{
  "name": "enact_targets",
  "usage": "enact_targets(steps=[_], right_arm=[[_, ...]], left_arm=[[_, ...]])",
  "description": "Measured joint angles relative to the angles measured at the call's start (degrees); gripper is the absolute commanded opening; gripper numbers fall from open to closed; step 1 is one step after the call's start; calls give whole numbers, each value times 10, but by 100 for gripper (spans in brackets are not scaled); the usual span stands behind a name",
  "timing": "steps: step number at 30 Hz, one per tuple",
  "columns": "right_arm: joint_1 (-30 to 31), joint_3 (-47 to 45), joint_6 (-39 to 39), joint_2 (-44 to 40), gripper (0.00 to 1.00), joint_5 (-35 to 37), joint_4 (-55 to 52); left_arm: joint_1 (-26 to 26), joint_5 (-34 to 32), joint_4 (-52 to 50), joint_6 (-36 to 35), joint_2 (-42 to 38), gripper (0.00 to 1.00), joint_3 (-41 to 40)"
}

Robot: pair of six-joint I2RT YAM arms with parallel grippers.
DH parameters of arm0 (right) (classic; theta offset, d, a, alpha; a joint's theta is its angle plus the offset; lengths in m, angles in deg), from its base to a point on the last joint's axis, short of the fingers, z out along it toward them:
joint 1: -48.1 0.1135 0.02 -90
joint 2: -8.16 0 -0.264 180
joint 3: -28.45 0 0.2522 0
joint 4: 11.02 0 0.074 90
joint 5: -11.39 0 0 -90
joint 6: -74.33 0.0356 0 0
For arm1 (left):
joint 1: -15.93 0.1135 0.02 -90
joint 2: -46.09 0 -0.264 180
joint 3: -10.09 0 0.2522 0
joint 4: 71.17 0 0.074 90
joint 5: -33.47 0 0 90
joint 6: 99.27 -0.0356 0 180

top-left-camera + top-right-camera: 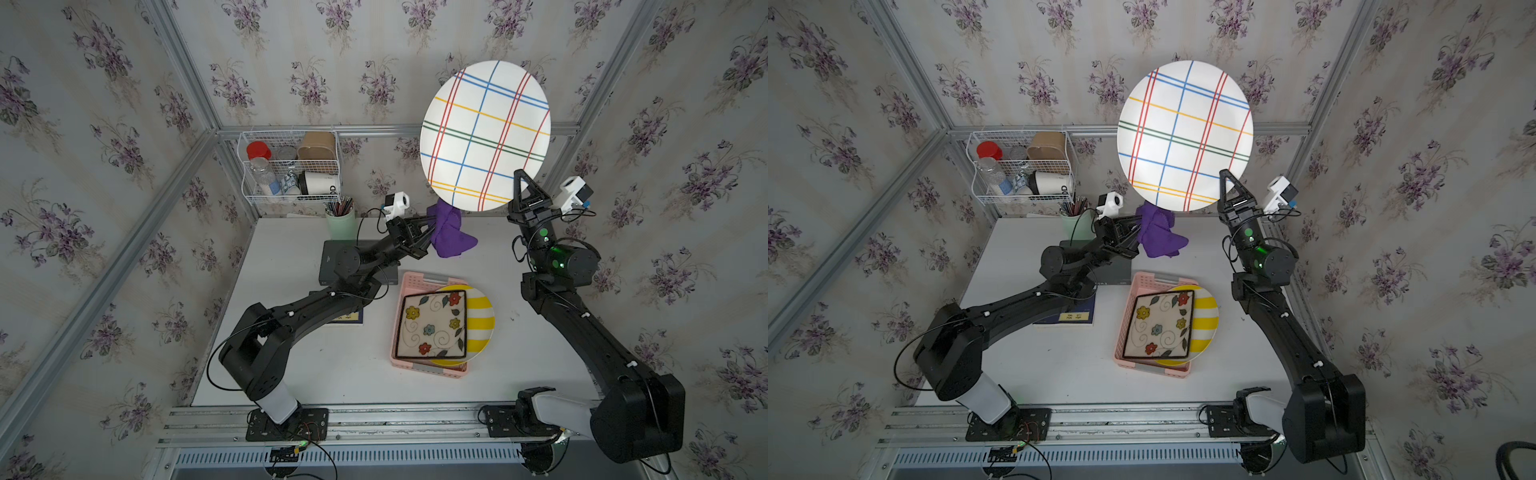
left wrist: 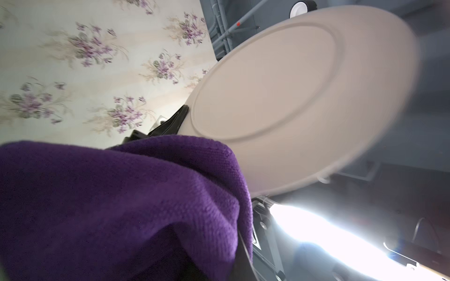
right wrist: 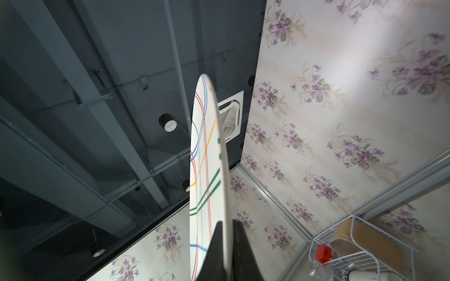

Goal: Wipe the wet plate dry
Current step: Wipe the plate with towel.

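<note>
A white worktop (image 1: pixel 332 365) lies below two black robot arms. High above its far edge, a large round plate (image 1: pixel 484 133), white with red, blue, yellow and green crossing lines, is held tilted up with its face toward the top camera. The right fingers (image 3: pixel 243 255) are clamped on its lower rim, one on each side. Just beneath the plate hangs a bunched purple cloth (image 1: pixel 451 237), gripped tight by the left fingers (image 1: pixel 420 237). Whether the cloth touches the plate is unclear.
</note>
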Motion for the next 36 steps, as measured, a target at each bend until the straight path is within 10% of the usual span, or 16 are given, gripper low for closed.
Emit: enact_targets(steps=[7, 21, 36], right_arm=[[12, -30, -98, -76, 0, 14, -148], [162, -65, -283, -150, 0, 102, -333], [284, -83, -285, -129, 0, 162, -355]], left_arm=[[94, -9, -101, -135, -193, 0, -141], [37, -162, -770, -699, -212, 0, 148], [-23, -133, -876, -754, -124, 0, 228]])
